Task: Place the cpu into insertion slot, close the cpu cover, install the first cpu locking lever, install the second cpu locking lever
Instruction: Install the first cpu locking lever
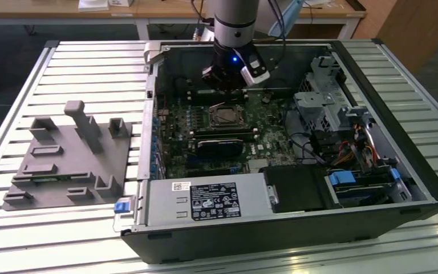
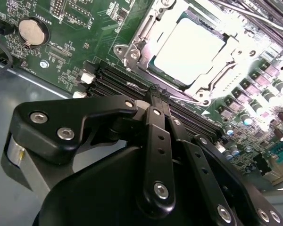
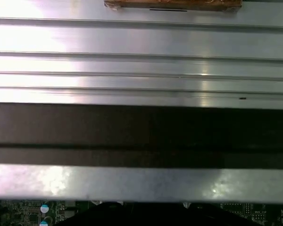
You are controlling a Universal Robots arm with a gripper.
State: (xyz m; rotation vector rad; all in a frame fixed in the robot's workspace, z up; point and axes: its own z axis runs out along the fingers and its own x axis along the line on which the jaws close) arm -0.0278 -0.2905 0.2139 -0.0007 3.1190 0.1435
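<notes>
Right, the black linkage gripper hangs inside the open black computer case, jaws together with nothing visible between them. The cpu, a small flat square chip with a dull silver top, lies flat in the insertion slot, the square black-rimmed motherboard socket just ahead of the closed tips. Between tips and socket run the long narrow black memory slots. The cpu cover, a thin silvery metal frame with a square window, looks folded down over the chip's edges, top exposed through the window; presumably that clamps the chip onto its contacts. Can't tell whether either locking lever is latched. A round silver coin battery sits off to one side of the jaws on the green board. Writing: white stickers on the silver power supply box and white board print, the word DELL on the board clear enough to read. The grey moulded parts fixture sits well away from the jaws, outside the case.
</notes>
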